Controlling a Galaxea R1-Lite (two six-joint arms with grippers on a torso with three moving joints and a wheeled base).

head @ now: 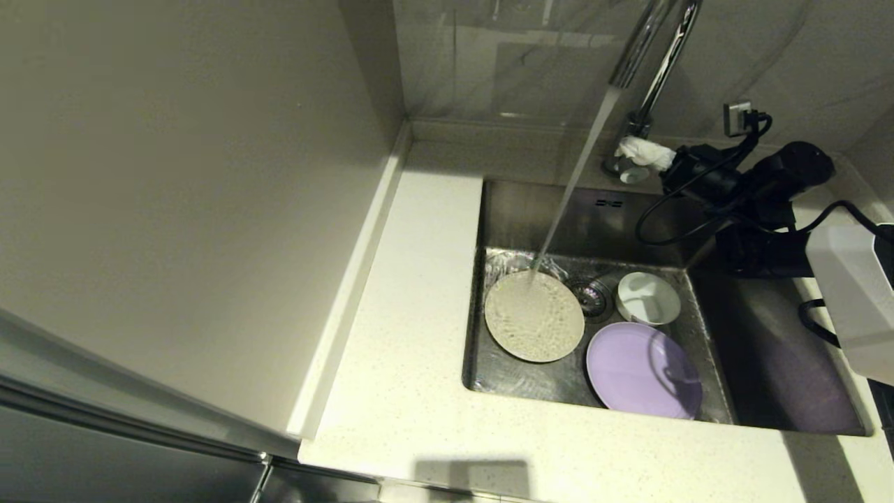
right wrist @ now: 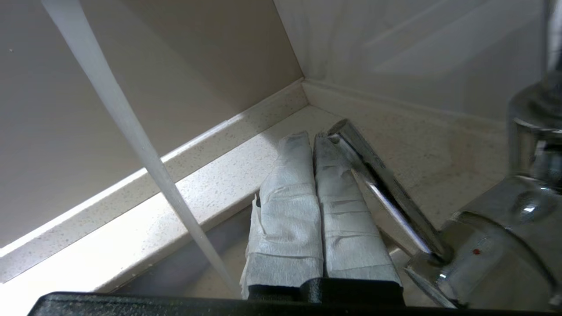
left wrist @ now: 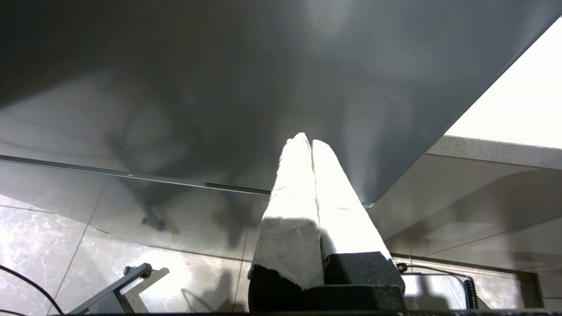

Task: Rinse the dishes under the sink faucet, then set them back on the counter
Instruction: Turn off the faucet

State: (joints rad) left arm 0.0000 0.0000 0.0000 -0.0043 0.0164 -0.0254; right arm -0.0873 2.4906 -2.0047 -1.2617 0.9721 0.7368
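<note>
Water runs from the chrome faucet [head: 653, 49] in a slanted stream [head: 573, 188] onto the cream plate [head: 534, 316], which lies flat in the steel sink [head: 538, 213]. Also on the sink floor are the lavender plate [head: 642, 370] and the small white bowl [head: 648, 298], to the right of the drain strainer [head: 590, 297]. My right gripper [head: 626, 148] is at the faucet base, shut with nothing between its white-wrapped fingers. In the right wrist view the right gripper [right wrist: 308, 138] lies alongside the faucet's lever [right wrist: 386, 188]. My left gripper [left wrist: 306, 142] is shut and empty, low beside the cabinet front.
The speckled counter [head: 412, 279] runs left of and in front of the sink, with a raised back edge [head: 363, 251] against the wall. The right arm's black body and cables [head: 754, 195] hang over the sink's far right corner.
</note>
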